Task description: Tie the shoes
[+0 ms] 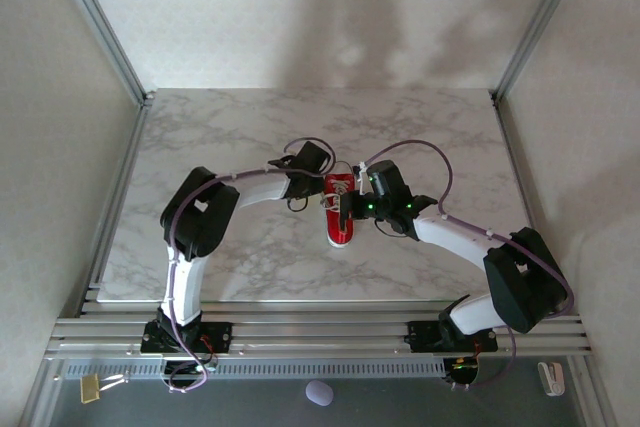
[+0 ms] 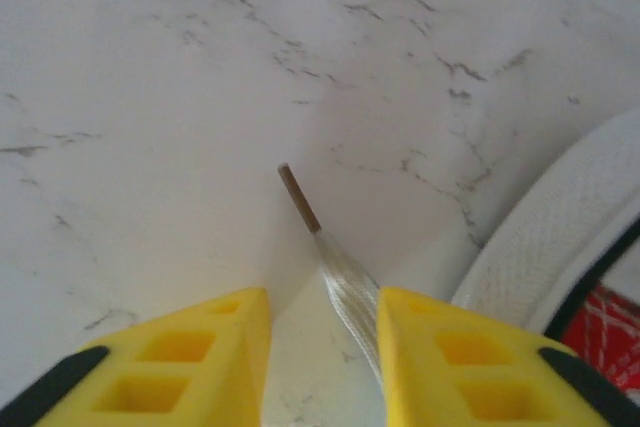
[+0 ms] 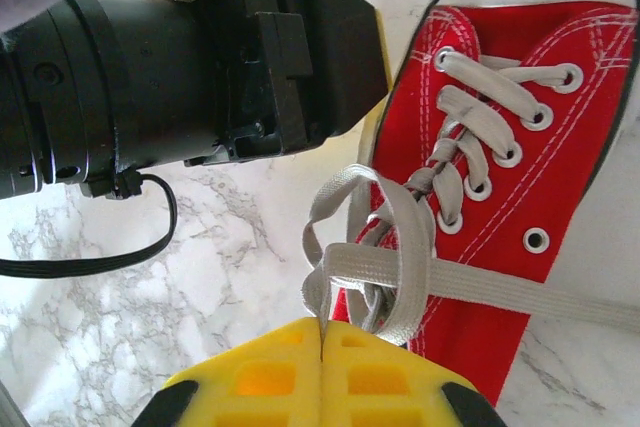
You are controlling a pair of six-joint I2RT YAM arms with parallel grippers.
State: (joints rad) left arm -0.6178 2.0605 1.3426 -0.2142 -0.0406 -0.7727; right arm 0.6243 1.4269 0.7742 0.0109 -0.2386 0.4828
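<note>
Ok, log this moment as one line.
left claw open, lace end between fingers | right claw shut on lace loop | red sneaker between claws

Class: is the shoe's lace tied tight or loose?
Loose: the lace forms slack open loops at the shoe, pinched by the shut right pincer.

Top camera looks down from high behind; both wrist cameras sit close to the table (image 1: 250,137), sharing the sneaker (image 1: 341,227)

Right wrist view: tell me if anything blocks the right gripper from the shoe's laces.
Nothing visible does. The right gripper pinches the laces beside the shoe; the left arm sits close by the shoe.
</note>
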